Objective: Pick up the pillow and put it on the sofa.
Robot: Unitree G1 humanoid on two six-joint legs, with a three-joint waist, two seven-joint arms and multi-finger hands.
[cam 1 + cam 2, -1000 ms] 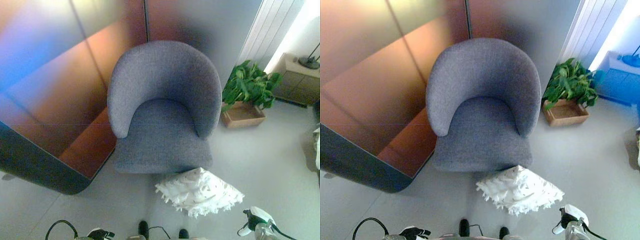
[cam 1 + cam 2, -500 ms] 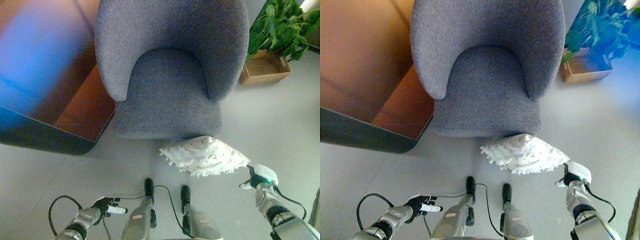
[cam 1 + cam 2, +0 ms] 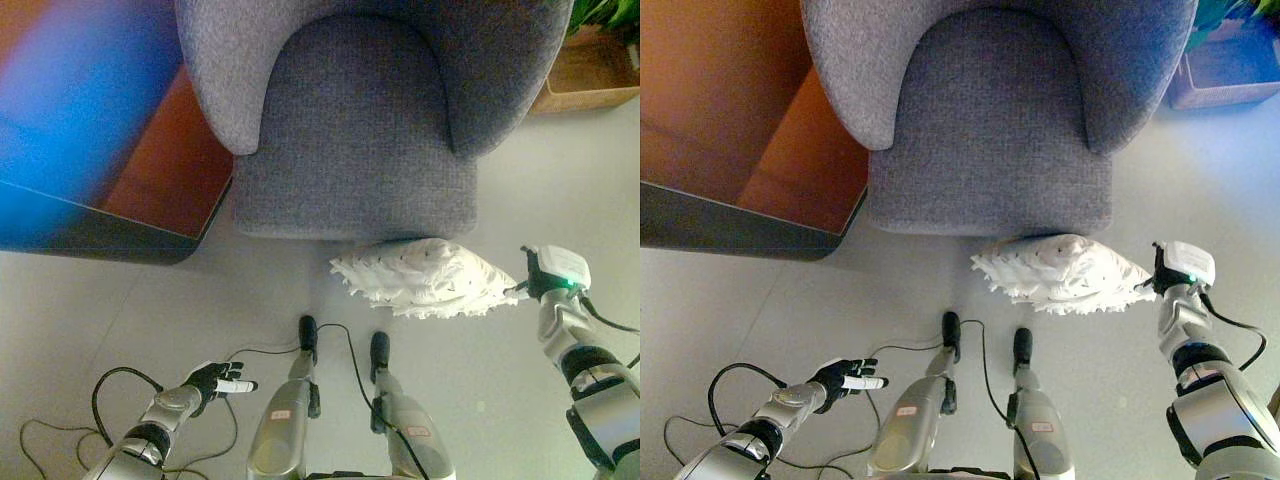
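Observation:
A white fringed pillow (image 3: 425,277) lies on the grey floor, against the front edge of a grey round-backed armchair (image 3: 355,130). It also shows in the right eye view (image 3: 1060,272). My right hand (image 3: 532,286) is at the pillow's right corner, low at the right side, and seems to touch it; its fingers are hidden. My left hand (image 3: 216,380) is low at the lower left, above the floor and well away from the pillow. Its fingers are straight and it holds nothing.
A dark-edged brown panel (image 3: 150,190) stands close to the armchair's left side. A wooden planter box (image 3: 590,85) with a green plant sits on the floor at the top right, behind the armchair's right arm.
The camera has tilted down and moved closer, so the armchair fills the top. My right hand has come up to the pillow's right corner. My left hand shows more fully.

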